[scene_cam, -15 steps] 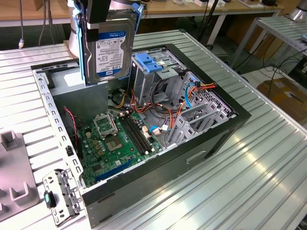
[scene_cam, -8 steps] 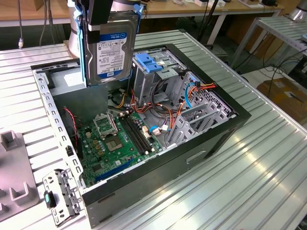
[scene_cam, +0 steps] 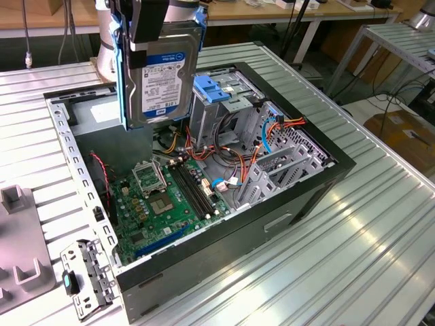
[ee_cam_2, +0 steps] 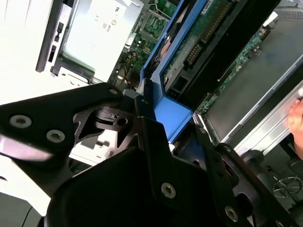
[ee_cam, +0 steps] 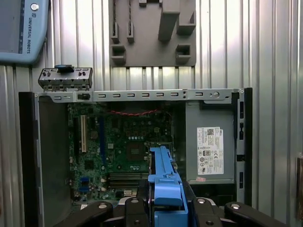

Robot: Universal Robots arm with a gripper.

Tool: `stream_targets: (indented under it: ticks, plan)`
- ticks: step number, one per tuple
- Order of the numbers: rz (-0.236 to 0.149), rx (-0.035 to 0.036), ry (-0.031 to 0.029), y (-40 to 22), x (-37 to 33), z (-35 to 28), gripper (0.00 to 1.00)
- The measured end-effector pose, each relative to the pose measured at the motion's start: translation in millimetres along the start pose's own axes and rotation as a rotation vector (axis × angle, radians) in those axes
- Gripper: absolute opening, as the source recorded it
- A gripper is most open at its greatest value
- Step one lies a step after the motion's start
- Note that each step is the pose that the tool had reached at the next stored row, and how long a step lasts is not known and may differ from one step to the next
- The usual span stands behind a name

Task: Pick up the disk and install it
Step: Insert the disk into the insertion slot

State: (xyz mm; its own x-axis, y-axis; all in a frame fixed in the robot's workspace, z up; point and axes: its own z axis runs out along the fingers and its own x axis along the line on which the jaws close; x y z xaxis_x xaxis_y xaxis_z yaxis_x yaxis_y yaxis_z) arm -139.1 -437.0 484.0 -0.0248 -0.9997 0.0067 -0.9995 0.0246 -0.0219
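Mid-carry, by the look of it: picked up already, not yet installed. Clamped with the gripper (scene_cam: 148,24) onto the top end of the disk (scene_cam: 163,75), jaws closed against its blue carrier rail (scene_cam: 124,81). Held upright, label toward the exterior view, in the air above the open computer case (scene_cam: 292,204). Hanging over the back part of the motherboard (scene_cam: 163,197), just to the exterior view's left of the drive cage (scene_cam: 224,119), and touching nothing below as far as can be told. For installing, probably calls for turning the drive to match a free bay in the cage, lining up the rails and sliding in straight. In the way: the blue latch plate (scene_cam: 211,88) on top of the cage and the orange and red cables (scene_cam: 228,159) bunched at its foot, likely to snag on a low or skewed approach. Also close by, the power supply (ee_cam: 210,149) in the case corner. Well apart on the table (scene_cam: 340,272): a grey fixture (ee_cam: 151,33) and a small metal bracket (scene_cam: 88,282).
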Motion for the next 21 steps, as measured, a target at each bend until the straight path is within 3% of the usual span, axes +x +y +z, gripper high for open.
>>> stream_targets:
  ticks: [9, 12, 21]
  plan:
    - [0.000, 0.0001, 0.0018, -2.2, 32.9, 3.0, 0.37]
    - [0.000, 0.0004, 0.0101, -7.0, 41.0, 3.8, 0.37]
    - [0.000, 0.0004, 0.0118, -46.5, 41.3, 5.1, 0.37]
